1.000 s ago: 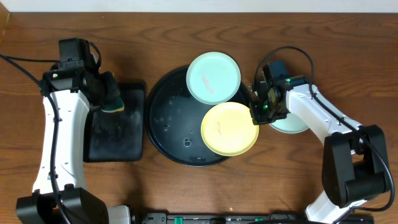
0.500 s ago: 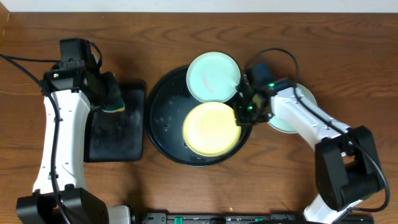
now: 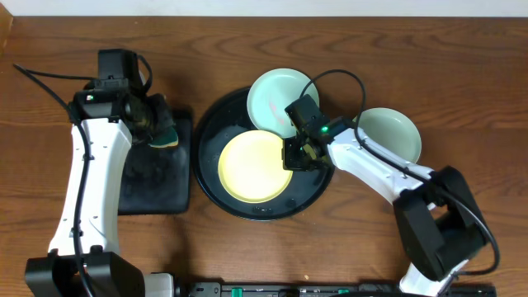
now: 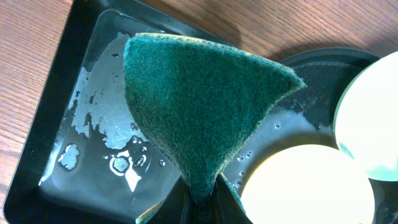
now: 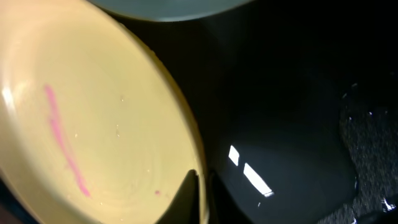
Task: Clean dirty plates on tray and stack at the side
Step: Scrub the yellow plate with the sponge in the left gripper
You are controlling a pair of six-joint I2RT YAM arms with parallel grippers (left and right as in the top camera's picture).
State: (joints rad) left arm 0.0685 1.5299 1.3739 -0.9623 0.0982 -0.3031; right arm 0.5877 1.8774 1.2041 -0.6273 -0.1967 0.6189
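The right tool [image 5: 201,190] pinches the rim of the yellow plate [image 3: 250,165] lying in the tray [image 3: 209,130], while the left tool [image 3: 154,124] clamps a sponge [image 4: 205,102].

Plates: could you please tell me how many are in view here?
3. A yellow plate lies in the round tray; a mint plate overlaps the tray's far rim; a second mint plate rests on the table to its right. None looks hidden.
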